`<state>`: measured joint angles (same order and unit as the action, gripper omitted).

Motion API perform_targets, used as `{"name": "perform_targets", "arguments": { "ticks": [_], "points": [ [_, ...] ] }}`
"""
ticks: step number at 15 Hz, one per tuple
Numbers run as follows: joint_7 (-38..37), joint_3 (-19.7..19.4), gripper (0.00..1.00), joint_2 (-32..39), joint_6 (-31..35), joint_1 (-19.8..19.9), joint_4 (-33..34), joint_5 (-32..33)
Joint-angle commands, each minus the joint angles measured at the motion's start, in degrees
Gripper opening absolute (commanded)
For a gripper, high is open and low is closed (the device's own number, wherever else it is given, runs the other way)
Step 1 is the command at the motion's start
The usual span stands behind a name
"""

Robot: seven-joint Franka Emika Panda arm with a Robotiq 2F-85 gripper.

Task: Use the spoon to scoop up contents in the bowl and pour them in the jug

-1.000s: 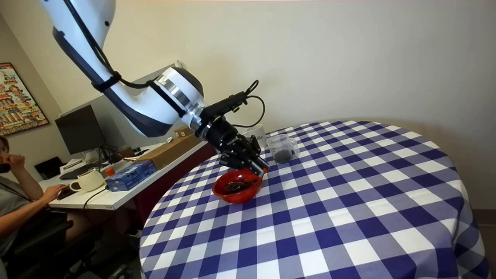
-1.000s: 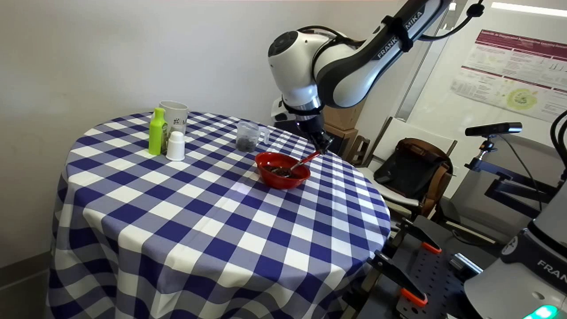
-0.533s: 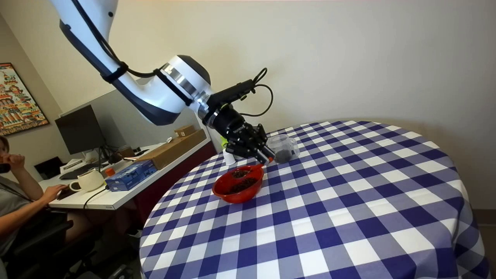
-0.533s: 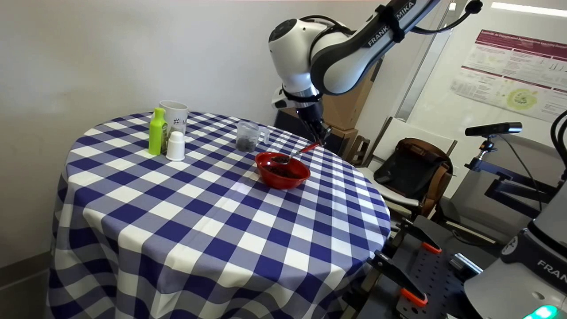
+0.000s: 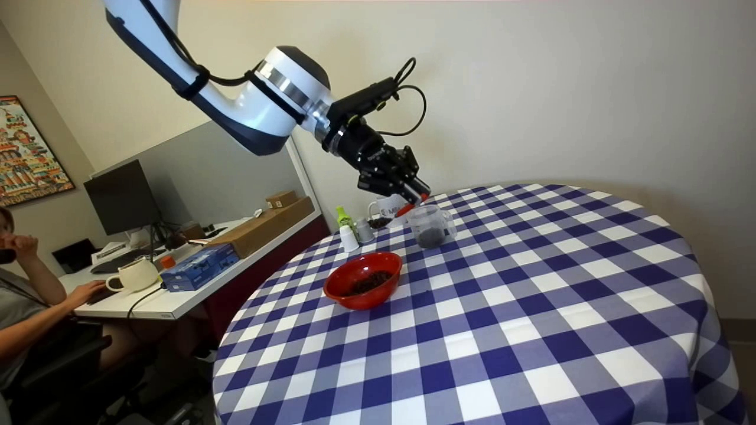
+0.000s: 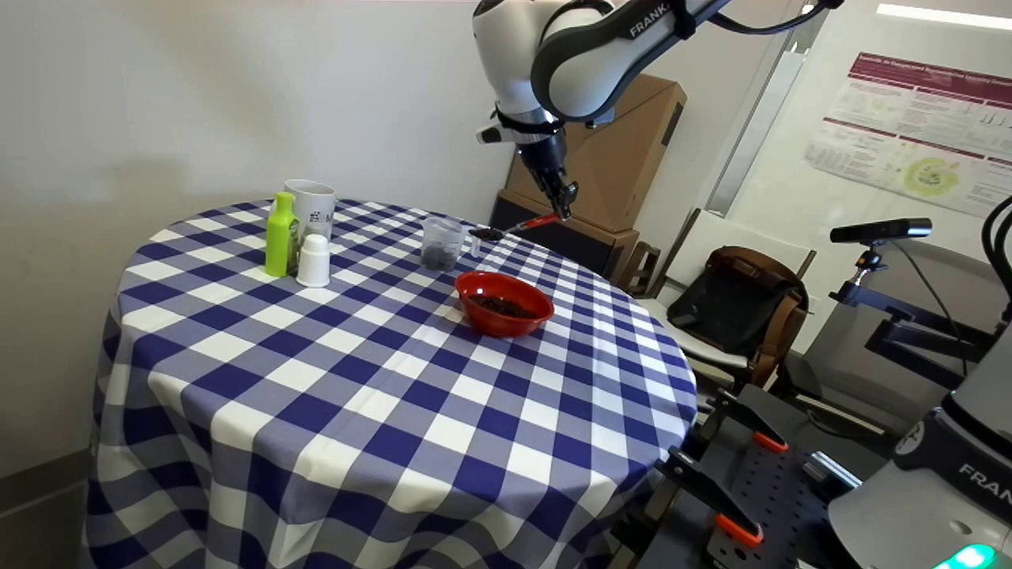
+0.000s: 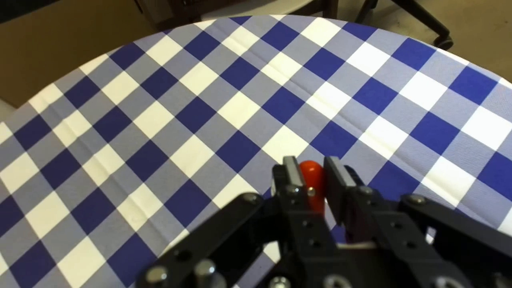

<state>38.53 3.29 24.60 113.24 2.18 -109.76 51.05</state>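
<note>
In the wrist view, the black two-fingered gripper (image 7: 314, 172) is clamped on the slim red-handled spoon (image 7: 315, 196); its fingertips (image 7: 295, 173) stand only the handle's thickness apart, one along each side; the handle's rounded end shows between them and points toward the top of that view, its long axis close to upright there; the rest of the spoon is hidden.

In an exterior view, the gripper angles down to the right, its fingertips around the handle in mid-air; the spoon's long axis slants down to the left, the head being the lower end, loaded with small dark pieces (image 5: 378, 223); the head shows against the white lettered mug (image 5: 385, 205), left of the clear see-through jug (image 5: 426, 219), which has dark contents (image 5: 430, 238) low inside; the glossy round red bowl (image 5: 373, 300) sits nearer the camera on the blue-and-white checked tablecloth (image 5: 520, 289), apart from the spoon, with more dark pieces in it.

In an exterior view, the spoon lies closer to level, held at its right end; its long axis dips slightly to the left and the head points toward the jug, overlapping the jug's handle from this angle; whether they touch does not show; the red bowl sits lower, apart from it; farther left, a bright green bottle (image 6: 281, 241) stands just beside a small white stepped container (image 6: 314, 265).
</note>
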Motion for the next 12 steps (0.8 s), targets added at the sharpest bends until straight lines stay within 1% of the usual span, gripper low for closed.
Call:
{"name": "perform_targets", "arguments": {
  "ticks": [1,6,12],
  "points": [
    [2.6,-0.6,0.05,3.5,-3.9,-0.4,7.4,-2.4],
    [4.2,-1.1,0.05,9.2,-7.4,-0.3,16.8,-3.7],
    [8.1,-1.7,0.05,18.7,-12.1,-0.5,31.1,-6.1]
  ]
}}
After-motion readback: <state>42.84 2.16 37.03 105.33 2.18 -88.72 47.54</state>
